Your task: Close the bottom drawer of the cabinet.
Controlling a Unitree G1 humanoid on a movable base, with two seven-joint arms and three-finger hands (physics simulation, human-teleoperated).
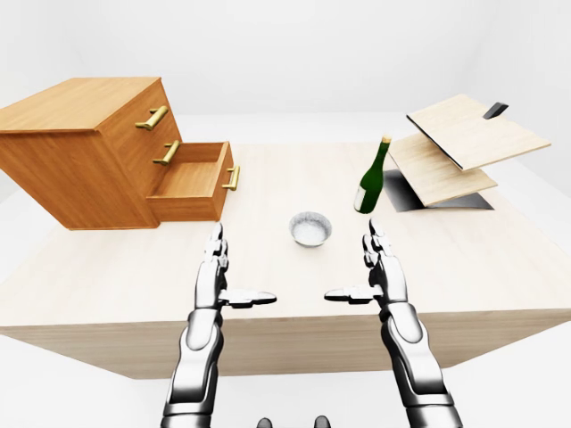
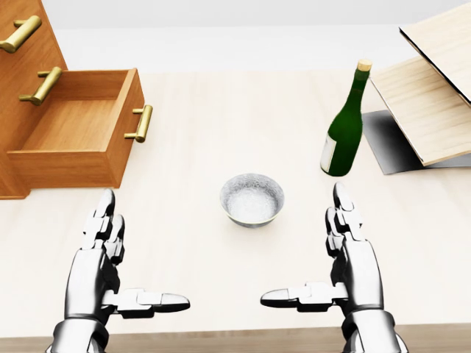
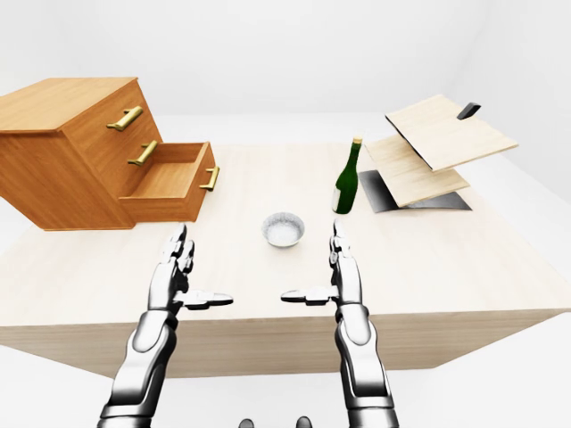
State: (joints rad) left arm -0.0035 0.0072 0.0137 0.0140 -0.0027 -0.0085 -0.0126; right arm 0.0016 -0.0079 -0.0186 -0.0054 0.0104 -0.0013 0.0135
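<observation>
White walls and floor surround a pale wood counter. Far left on it sits the cabinet with its bottom drawer pulled out and showing nothing inside, brass handle facing right. Left hand hovers low over the counter, below the drawer in the head view and well apart from it — fingers spread flat, thumb out sideways, holding nothing. Small grey bowl sits mid-counter between the hands. Right hand mirrors it, fingers wide, empty, just below the green bottle; white label on the bottle, text unreadable. Stacked tilted wood boards at far right. Eye views show the whole cabinet top and the boards' dark clip — the head view crops both.
</observation>
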